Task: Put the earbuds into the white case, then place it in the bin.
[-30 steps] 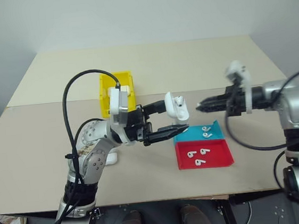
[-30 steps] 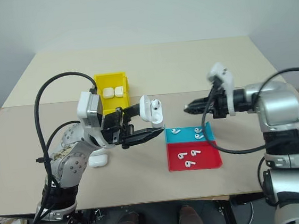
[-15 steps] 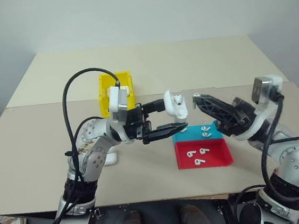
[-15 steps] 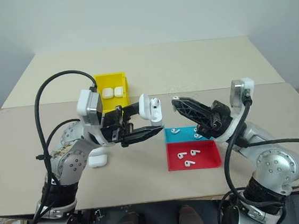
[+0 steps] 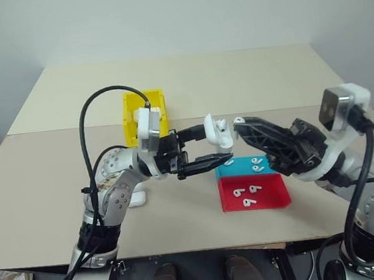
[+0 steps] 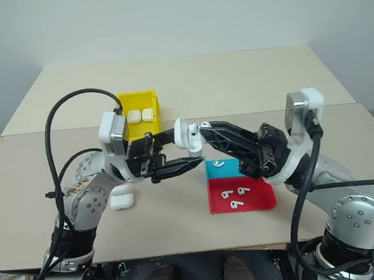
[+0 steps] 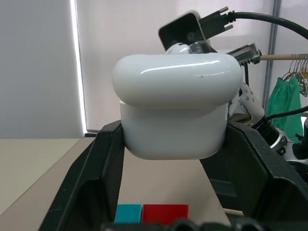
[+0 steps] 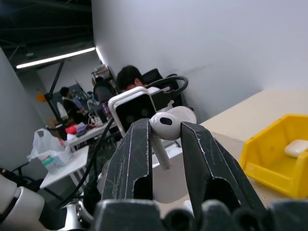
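Observation:
My left gripper is shut on the white case, holding it above the table with its lid flipped up; the left wrist view has the case wedged between both fingers. My right gripper has its tips right beside the case's open top. It is shut on one earbud, pinched by the head with the stem hanging between the fingers. The yellow bin stands behind the left arm with two white cases inside.
A blue tray holding three earbuds sits below the grippers, and a red tray with three earbuds lies just in front of it. Another white case lies on the table by my left forearm.
My right arm has swung in from the right and turned, bringing its gripper with the earbud up to the open case. The left gripper and the case have stayed put.

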Robot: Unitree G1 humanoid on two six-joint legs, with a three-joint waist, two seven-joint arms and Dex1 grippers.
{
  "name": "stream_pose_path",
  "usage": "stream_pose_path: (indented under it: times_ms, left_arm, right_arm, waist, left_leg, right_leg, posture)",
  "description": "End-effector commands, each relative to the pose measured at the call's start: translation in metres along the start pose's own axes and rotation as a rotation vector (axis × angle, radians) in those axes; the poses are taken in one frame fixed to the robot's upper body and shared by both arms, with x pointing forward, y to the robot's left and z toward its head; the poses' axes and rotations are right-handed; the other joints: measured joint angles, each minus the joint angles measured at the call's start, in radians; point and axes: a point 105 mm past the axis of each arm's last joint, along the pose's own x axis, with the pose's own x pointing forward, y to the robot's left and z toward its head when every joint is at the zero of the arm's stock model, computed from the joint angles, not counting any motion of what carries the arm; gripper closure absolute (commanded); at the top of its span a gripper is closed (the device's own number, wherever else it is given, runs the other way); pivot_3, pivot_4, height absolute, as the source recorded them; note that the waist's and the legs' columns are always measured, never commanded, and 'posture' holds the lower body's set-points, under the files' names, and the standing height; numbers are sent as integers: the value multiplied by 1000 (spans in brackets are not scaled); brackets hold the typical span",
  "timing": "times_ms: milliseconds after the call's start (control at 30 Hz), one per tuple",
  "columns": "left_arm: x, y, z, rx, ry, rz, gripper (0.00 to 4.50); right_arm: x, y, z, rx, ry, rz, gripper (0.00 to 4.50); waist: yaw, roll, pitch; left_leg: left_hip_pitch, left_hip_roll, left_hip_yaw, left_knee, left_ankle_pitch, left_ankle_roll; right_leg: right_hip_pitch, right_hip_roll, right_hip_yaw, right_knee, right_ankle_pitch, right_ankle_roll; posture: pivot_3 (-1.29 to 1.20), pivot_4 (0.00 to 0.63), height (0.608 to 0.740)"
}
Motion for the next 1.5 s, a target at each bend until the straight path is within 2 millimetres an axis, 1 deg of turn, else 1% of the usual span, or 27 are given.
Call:
stream_pose_path:
  times_ms: [33,400,767,967,1267,1500]
  left_arm:
    - [5,-2,9,36,-14,-23,1737]
    - [5,-5,9,38,-9,-33,1737]
    - [6,-5,10,42,-14,-36,1737]
    - [6,-5,11,44,-18,-34,1737]
    - [6,-5,11,41,-18,-31,1737]
    - [6,-4,11,42,-21,-27,1737]
  right_arm:
    - [5,11,6,-44,-23,41,3827]
    - [12,18,2,-37,-8,79,3827]
    - [13,9,-7,-46,11,16,3827]
    - [15,8,-10,-50,21,8,3827]
    - [17,5,-19,-50,88,-3,3827]
    - [18,1,-22,-56,114,-20,3827]
  waist:
    - [0,0,0]
    - [3,0,0]
    - [3,0,0]
    - [4,0,0]
    - [4,0,0]
    - [4,0,0]
  left_leg:
    - [0,0,0,0,0,0]
    - [0,0,0,0,0,0]
    - [-1,0,0,0,0,0]
    - [-1,0,0,0,0,0]
    - [-1,0,0,0,0,0]
    - [-1,0,0,0,0,0]
  right_leg:
    - [0,0,0,0,0,0]
    - [0,0,0,-1,0,0]
    - [0,0,0,-1,0,0]
    - [0,0,0,-1,0,0]
    - [0,0,0,-1,0,0]
    - [0,0,0,-1,0,0]
  posture:
    - [0,150,740]
    - [0,150,740]
    - [0,150,740]
    - [0,150,740]
    - [0,150,740]
    - [0,150,740]
